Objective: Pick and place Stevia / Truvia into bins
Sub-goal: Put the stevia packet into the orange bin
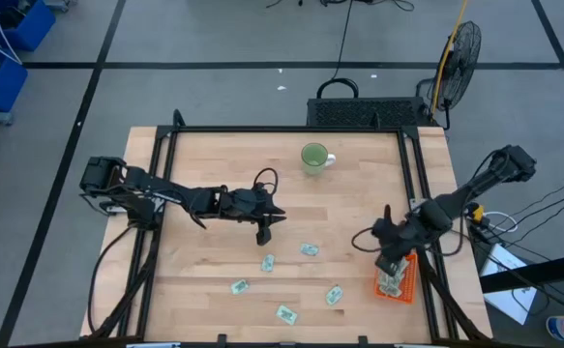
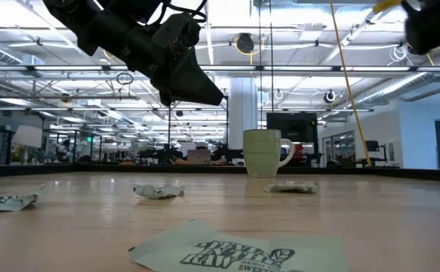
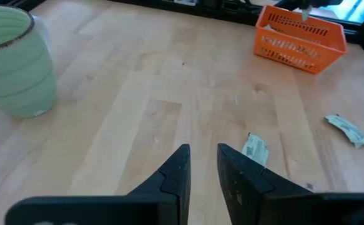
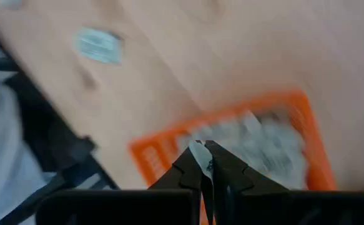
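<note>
Several pale green and white Stevia sachets [image 1: 308, 249] lie flat on the wooden table, one of them close to the low camera [image 2: 242, 253]. The orange bin [image 1: 400, 283] sits by the table's right edge with sachets inside. My right gripper [image 1: 390, 269] hovers over the bin [image 4: 281, 106], shut on a sachet. My left gripper [image 1: 265, 230] hangs above the table's middle, raised clear [image 2: 197, 87], fingers slightly open [image 3: 201, 169] and empty. One sachet [image 3: 255, 149] lies just beside them. My right gripper pinches a sachet between its two fingertips, and only a small white edge [image 4: 199, 152] shows above them. The fingers point down over the orange bin. The sachet is lifted clear, and the fingers hide the rest of it.
A round green mug [image 1: 314, 157] stands near the table's far edge [image 3: 10, 59]. Black frame rails run along the table's left and right sides. A fan [image 1: 456, 53] stands on the floor beyond the far right corner. Bare wood lies between mug and sachets.
</note>
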### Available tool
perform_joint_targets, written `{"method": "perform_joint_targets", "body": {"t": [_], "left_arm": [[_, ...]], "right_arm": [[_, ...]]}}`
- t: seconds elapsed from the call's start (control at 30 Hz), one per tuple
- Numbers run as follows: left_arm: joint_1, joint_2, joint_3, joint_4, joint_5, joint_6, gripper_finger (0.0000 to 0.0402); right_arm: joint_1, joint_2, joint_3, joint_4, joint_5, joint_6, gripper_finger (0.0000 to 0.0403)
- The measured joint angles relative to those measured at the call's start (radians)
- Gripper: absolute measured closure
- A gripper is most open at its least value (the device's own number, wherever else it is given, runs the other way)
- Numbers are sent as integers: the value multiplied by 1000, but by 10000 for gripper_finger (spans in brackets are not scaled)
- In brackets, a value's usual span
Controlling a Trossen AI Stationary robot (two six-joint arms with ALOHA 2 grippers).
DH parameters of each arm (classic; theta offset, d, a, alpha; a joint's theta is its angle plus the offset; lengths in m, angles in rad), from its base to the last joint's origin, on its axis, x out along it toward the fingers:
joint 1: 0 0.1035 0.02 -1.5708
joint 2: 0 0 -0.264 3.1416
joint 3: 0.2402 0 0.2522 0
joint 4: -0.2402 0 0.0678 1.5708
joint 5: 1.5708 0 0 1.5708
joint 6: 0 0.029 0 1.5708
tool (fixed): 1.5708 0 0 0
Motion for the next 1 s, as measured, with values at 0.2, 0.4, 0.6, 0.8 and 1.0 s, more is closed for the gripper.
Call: {"method": "perform_joint_targets", "body": {"t": [0.2,0.4,0.6,0.8,1.0], "left_arm": [[0,0,0,-5,0,26,316],[0,0,0,-5,0,90,316],[0,0,0,-4,0,154,316],[0,0,0,6,0,199,316],[3,0,0,7,0,203,316]], "right_arm": [[84,12,-28,-106,84,137,393],[91,22,-114,-15,-4,205,365],[91,22,-179,87,-130,253,327],[91,-7,-179,113,-127,222,309],[91,-79,-133,263,-52,187,308]]}}
